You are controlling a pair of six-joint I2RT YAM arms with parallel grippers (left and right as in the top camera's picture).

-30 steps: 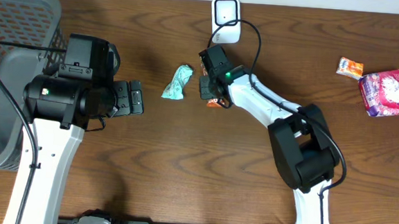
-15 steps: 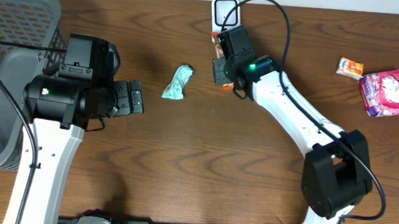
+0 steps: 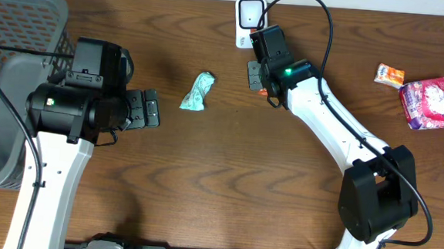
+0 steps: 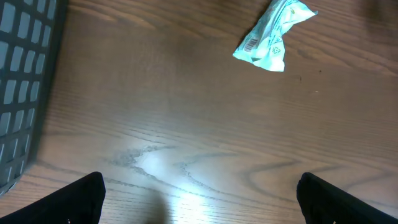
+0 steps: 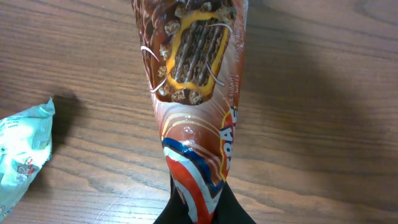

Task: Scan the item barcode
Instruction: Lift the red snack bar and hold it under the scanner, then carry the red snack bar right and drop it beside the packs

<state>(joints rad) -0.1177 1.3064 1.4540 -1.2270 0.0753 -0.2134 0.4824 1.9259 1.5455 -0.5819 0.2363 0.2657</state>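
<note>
The right gripper (image 5: 198,208) is clamped tight on the tail end of a glossy brown and orange chocolate-bar wrapper (image 5: 193,93). It holds the wrapper over the dark wooden table (image 3: 203,185), just on the near side of the white box scanner (image 3: 249,16) at the far edge; whether the barcode faces the scanner is hard to tell. The left gripper (image 4: 199,193) hangs with its jaws spread wide and nothing between them, left of a crumpled mint-green packet (image 4: 273,37). A grey plastic basket (image 3: 12,19) sits far left and a purple pouch (image 3: 430,102) lies far right
</note>
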